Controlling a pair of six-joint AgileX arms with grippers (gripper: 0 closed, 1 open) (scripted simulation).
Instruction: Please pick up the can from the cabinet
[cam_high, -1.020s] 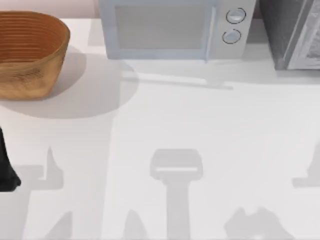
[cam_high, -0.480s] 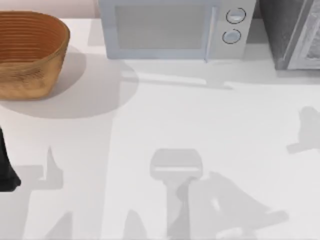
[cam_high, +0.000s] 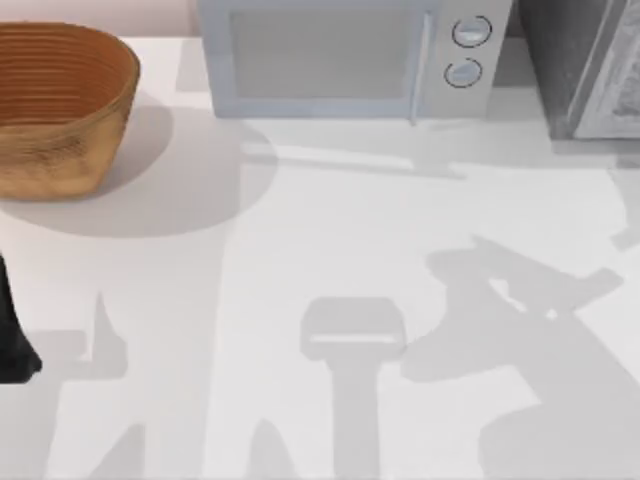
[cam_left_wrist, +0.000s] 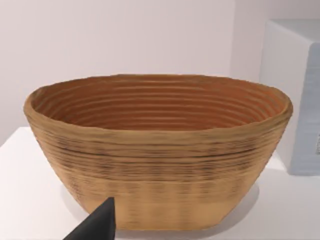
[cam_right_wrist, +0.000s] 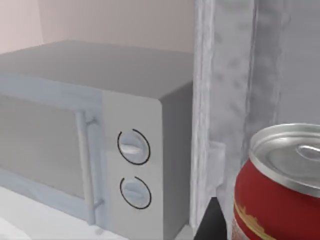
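The can (cam_right_wrist: 280, 190) is red with a silver lid and stands very close in the right wrist view. A dark part of my right gripper (cam_right_wrist: 212, 222) shows just beside it; contact cannot be made out. Behind the can rises the cabinet's (cam_right_wrist: 225, 100) pale speckled door frame, with grey surface beyond it. In the top view the cabinet (cam_high: 585, 60) stands at the back right corner, dark grey with a whitish panel. My left arm (cam_high: 12, 335) is parked at the table's left edge, and its gripper (cam_left_wrist: 97, 225) faces the basket.
A white microwave (cam_high: 345, 55) with two round knobs (cam_right_wrist: 134, 146) stands at the back middle, just left of the cabinet. A brown woven basket (cam_high: 60, 105) sits at the back left. The right arm's shadow lies across the white table (cam_high: 300, 230) at the right.
The right arm's shadow has swept from the table's front edge toward the back right, nearer the cabinet. The left arm, basket and microwave have not moved.
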